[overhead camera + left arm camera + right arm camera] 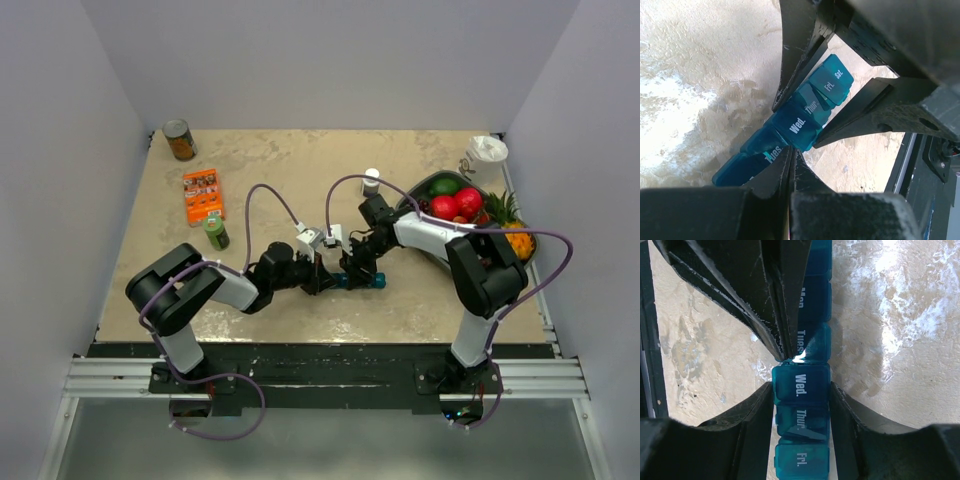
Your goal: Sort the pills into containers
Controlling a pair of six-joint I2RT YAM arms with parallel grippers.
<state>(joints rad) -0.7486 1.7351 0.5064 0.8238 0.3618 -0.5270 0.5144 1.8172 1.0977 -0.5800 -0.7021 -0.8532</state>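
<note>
At the far left corner of the counter (pixel 290 170) stands a tin can (pixel 180 140), with an orange packet (pixel 203 195) and a small green bottle (pixel 216 233) nearer, the bottle close behind the left arm. The left arm (pixel 235 285) folds its elbow back by the near left edge and lays its forearm low, reaching right toward the centre. The left pincer (pixel 791 159) is closed to a point, its tips meeting the teal pill-container strip (pixel 799 125) at the seam between the Tues. and Wed. lids. The strip lies flat just in from the near edge, near the centre. The right pincer (pixel 801 392) straddles it at Wed. and Thur., one finger pressed to each long side, holding it at a middling width. The right arm (pixel 430 232) comes down from a raised elbow at the right, beside the grey fruit tray (pixel 430 180). A white bottle (pixel 371 181) stands just behind its wrist. Bare counter stretches behind the strip to the back wall.
</note>
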